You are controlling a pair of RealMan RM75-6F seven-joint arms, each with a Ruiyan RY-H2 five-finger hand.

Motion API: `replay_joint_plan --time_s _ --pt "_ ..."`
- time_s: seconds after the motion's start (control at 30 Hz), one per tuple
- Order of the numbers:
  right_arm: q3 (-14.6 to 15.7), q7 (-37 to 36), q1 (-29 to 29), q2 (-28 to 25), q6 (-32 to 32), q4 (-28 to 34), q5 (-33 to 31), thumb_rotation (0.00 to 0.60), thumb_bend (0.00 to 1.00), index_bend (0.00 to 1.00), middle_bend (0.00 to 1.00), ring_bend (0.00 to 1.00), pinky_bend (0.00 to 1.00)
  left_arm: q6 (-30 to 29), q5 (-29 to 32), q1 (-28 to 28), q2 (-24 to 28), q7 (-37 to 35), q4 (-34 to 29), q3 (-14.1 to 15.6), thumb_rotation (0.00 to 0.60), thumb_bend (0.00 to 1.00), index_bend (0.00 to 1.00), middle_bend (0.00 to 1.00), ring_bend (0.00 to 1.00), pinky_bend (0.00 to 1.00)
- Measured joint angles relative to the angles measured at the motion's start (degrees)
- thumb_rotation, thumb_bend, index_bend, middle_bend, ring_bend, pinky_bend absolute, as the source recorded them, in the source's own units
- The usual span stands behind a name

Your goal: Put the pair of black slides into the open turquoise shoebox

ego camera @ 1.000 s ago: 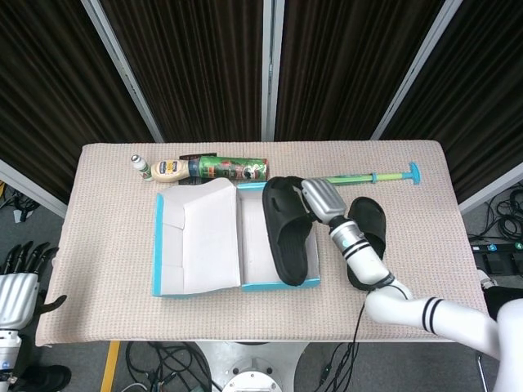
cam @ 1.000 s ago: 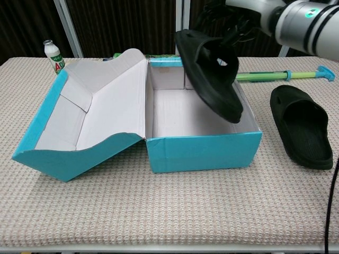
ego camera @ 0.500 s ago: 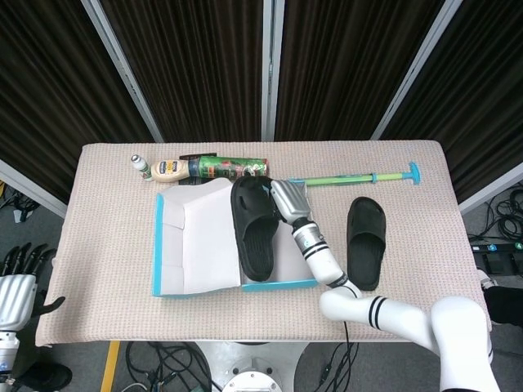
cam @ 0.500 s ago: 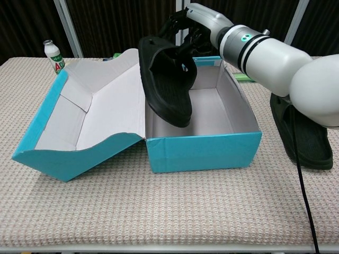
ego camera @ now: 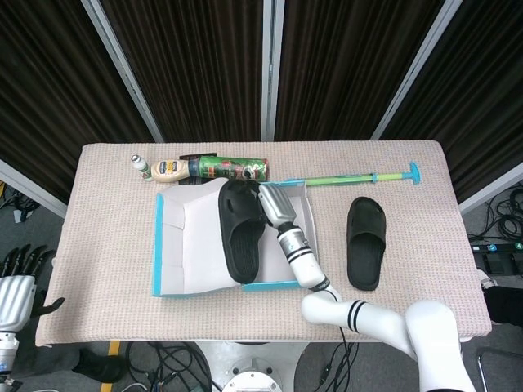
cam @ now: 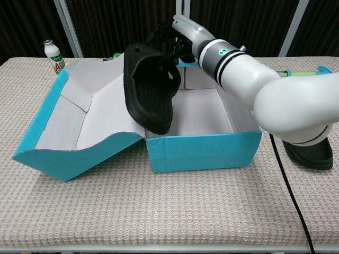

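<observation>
Over the last second the right hand (cam: 177, 37) has carried the black rubber slide (cam: 150, 87), pinched by its strap, leftward from the right wall of the open turquoise cardboard shoebox (cam: 204, 151) to its left edge by the lid. It hangs tilted, not yet lowered inside. The second black slide (ego camera: 364, 242) lies on the counter, centre-right. The left hand (ego camera: 18, 286), lower left, idles with fingers spread.

A black slide (cam: 150, 89) hangs tilted, heel down, gripped at its strap by the right hand (cam: 180, 33), over the open turquoise shoebox (cam: 204, 146). The second slide (ego camera: 365, 242) lies flat, well right of that hand.
</observation>
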State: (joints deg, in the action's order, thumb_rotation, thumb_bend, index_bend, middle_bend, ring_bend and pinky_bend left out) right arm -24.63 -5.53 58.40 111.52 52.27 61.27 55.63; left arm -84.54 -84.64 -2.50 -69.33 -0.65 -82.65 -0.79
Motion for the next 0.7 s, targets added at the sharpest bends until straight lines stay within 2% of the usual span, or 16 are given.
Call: replay_joint_plan --time_s 0.3,0.7 --pt "2.0 -1.1 -1.2 3.2 0.3 -4.4 2.8 0.6 0.27 0.49 0.36 0.76 0.97 0.0 -0.2 0.0 -0.5 -0.8 0.9 0.0 0.6 0.03 0.17 0.1 0.01 0.02" --pt "2.4 0.4 -1.5 5.5 -1.3 -8.6 4.1 0.6 0.27 0.46 0.35 0.76 0.97 0.3 -0.2 0.0 -0.9 -1.6 1.8 0.1 0.6 0.03 0.17 0.1 0.01 0.02"
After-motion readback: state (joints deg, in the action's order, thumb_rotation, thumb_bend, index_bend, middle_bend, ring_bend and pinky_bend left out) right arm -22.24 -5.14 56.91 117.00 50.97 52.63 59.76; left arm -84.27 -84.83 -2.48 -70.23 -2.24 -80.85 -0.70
